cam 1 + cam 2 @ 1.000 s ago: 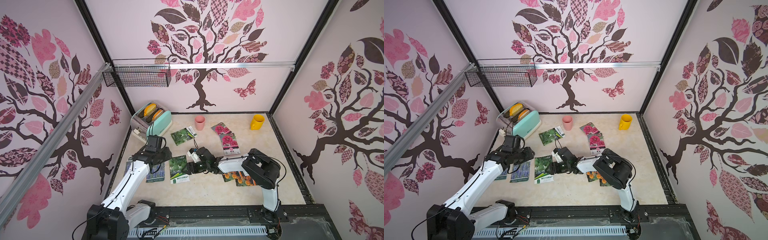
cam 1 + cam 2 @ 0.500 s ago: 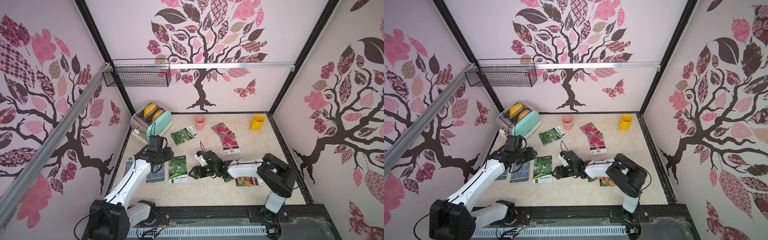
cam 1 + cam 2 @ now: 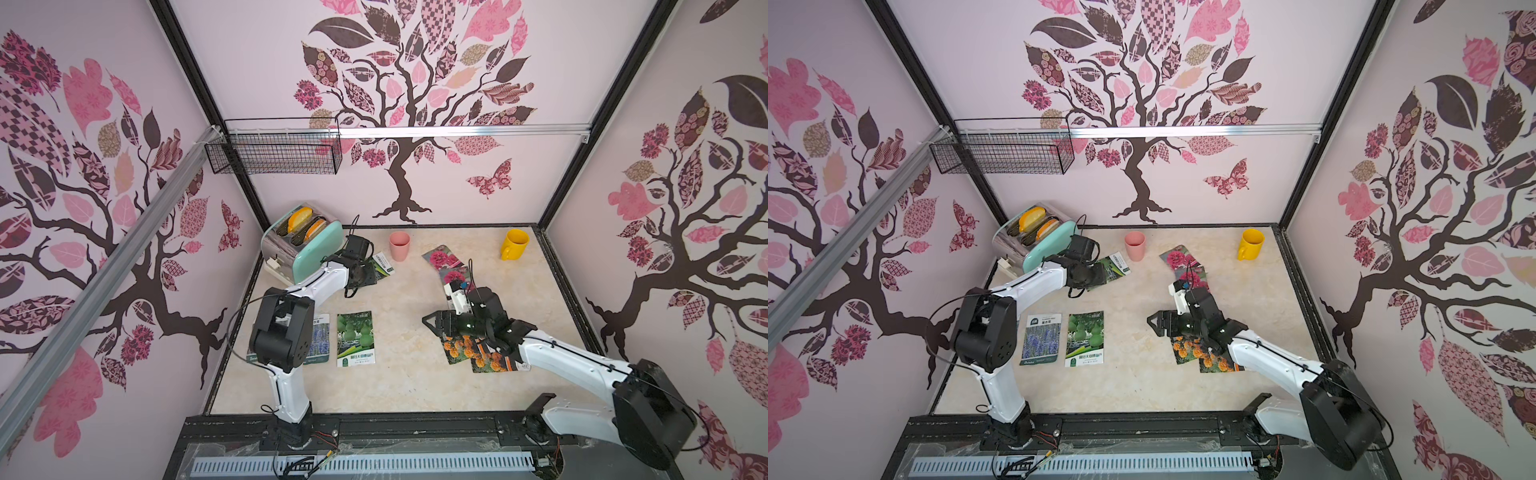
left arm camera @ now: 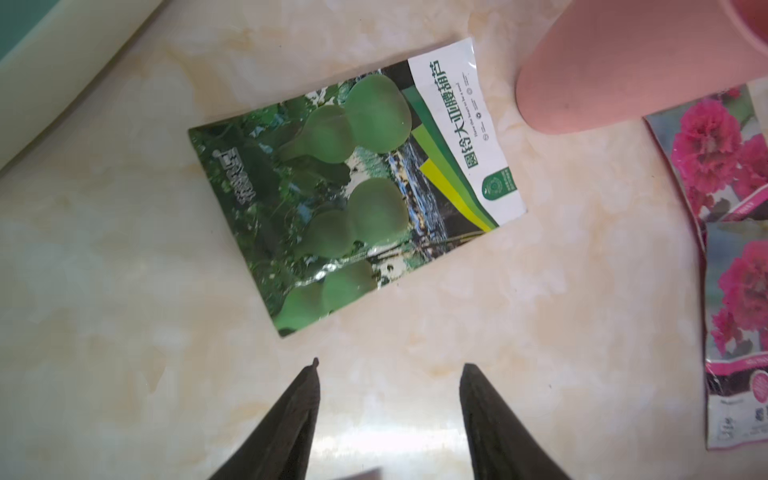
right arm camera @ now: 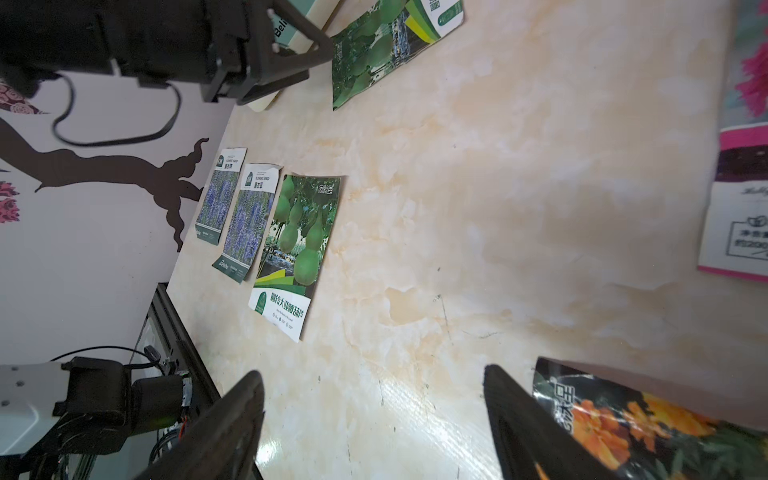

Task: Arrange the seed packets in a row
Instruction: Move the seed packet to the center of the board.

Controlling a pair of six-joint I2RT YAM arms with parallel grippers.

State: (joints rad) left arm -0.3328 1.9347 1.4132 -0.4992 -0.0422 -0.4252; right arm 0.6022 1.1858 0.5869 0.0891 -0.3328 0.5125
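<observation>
Green glossy gourd seed packet (image 4: 353,195) lies flat by the pink plastic cup (image 4: 623,62), long axis diagonal on the table, white label end toward the cup. Your left gripper (image 4: 388,365) and right gripper (image 5: 374,374) are spread, empty. Only your right wrist view shows both purple lavender packets (image 5: 249,216) whole.

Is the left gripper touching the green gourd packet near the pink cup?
Apart. In the left wrist view, the left gripper is open, and bare tabletop shows between its fingertips and the nearest corner of the gourd packet.

Two lavender packets (image 5: 250,220) and a gourd packet (image 3: 355,338) lie rowed; others scattered.
</observation>
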